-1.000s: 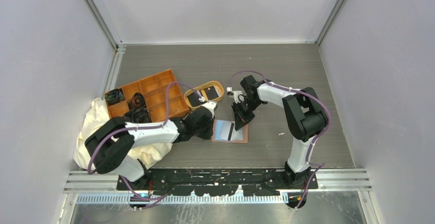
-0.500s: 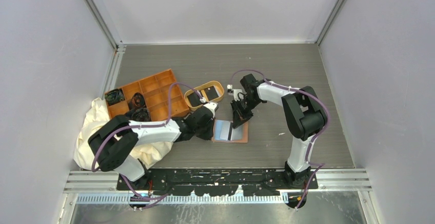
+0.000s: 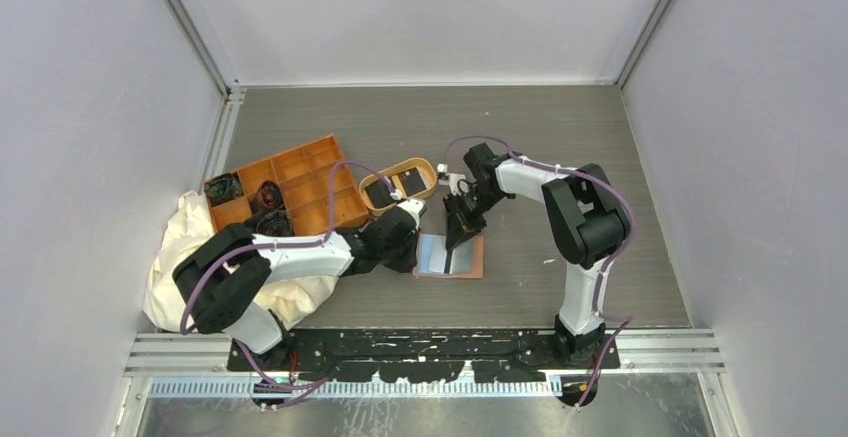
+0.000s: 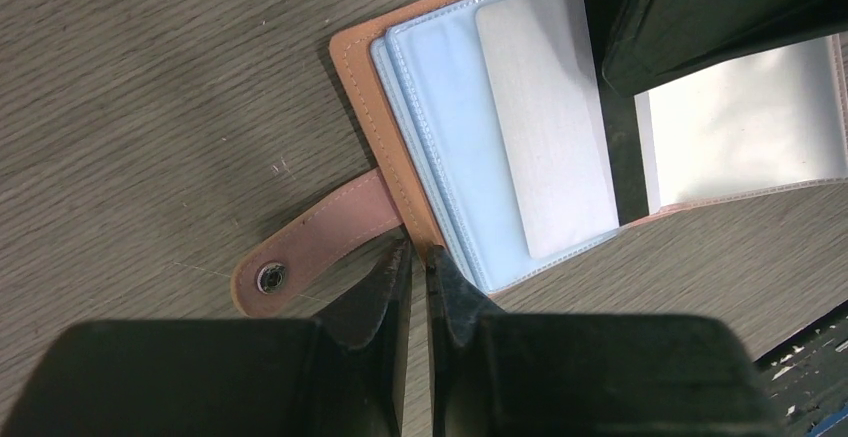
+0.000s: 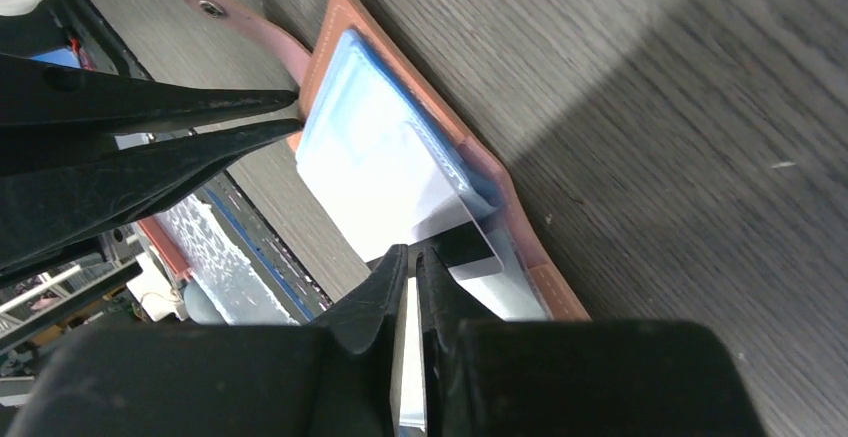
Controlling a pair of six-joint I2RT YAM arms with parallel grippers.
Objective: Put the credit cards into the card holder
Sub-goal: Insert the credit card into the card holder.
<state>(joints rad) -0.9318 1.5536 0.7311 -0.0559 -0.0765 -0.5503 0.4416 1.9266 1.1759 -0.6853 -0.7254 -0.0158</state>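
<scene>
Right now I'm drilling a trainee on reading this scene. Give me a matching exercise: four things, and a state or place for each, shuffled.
Things:
1 holder
2 left gripper
3 right gripper
4 oval tray

States:
A shut on a card with a black stripe
B lies open and flat
C has black cards in it
D pinches the holder's edge by the snap tab

Pairs: 1-B, 2-D, 3-A, 4-C
</scene>
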